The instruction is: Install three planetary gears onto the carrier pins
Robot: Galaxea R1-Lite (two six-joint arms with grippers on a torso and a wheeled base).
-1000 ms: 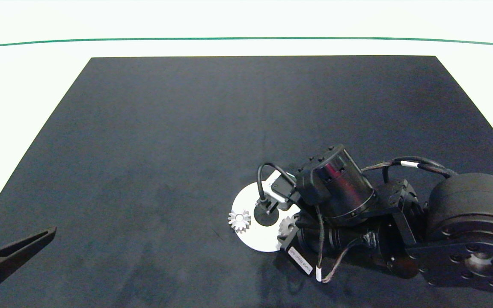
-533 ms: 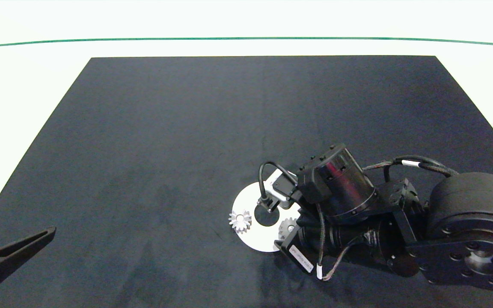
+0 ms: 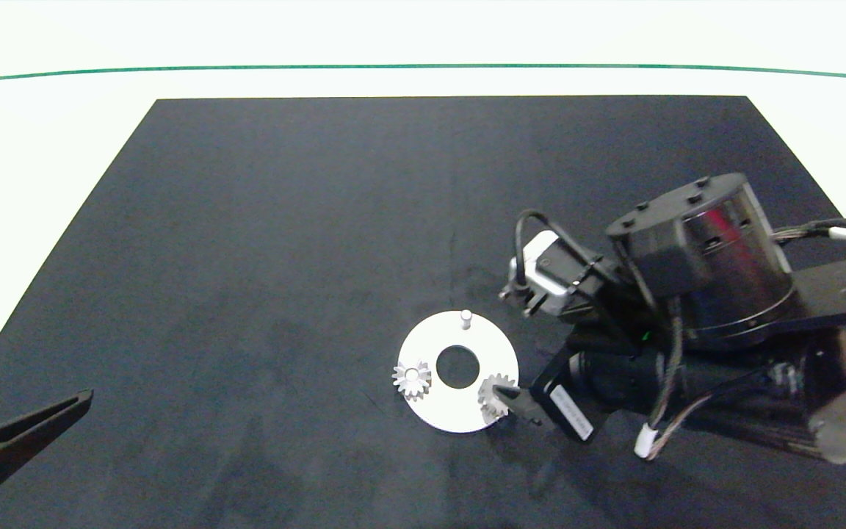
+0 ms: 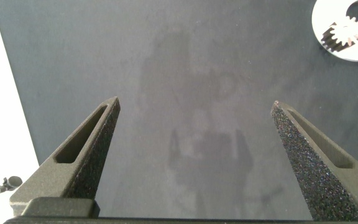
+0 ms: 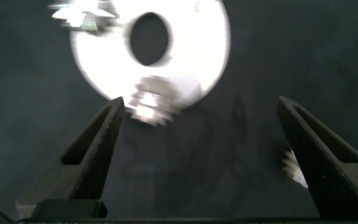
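Note:
The white disc (image 3: 438, 408) lies on the black mat, and the carrier pins stand on it. One planetary gear (image 3: 411, 379) sits on the left pin. A second gear (image 3: 494, 397) sits on the right near pin. The far pin (image 3: 466, 317) is bare. My right gripper (image 5: 199, 107) is open just right of the disc, with one fingertip (image 3: 523, 403) beside the second gear (image 5: 151, 104). A small bright blur (image 5: 294, 169) lies on the mat by the other finger; I cannot tell what it is. My left gripper (image 3: 34, 360) is parked open at the near left corner.
The black mat (image 3: 283, 220) covers most of the white table, with a green line (image 3: 423, 67) across the far side. The right arm's bulk (image 3: 695, 323) hangs over the mat to the right of the disc. The left wrist view shows the disc (image 4: 328, 15) far off.
The right arm has pulled away from over the disc, to the right and upward. The far pin has come into view. Both gears have stayed in place, and the left arm has not moved.

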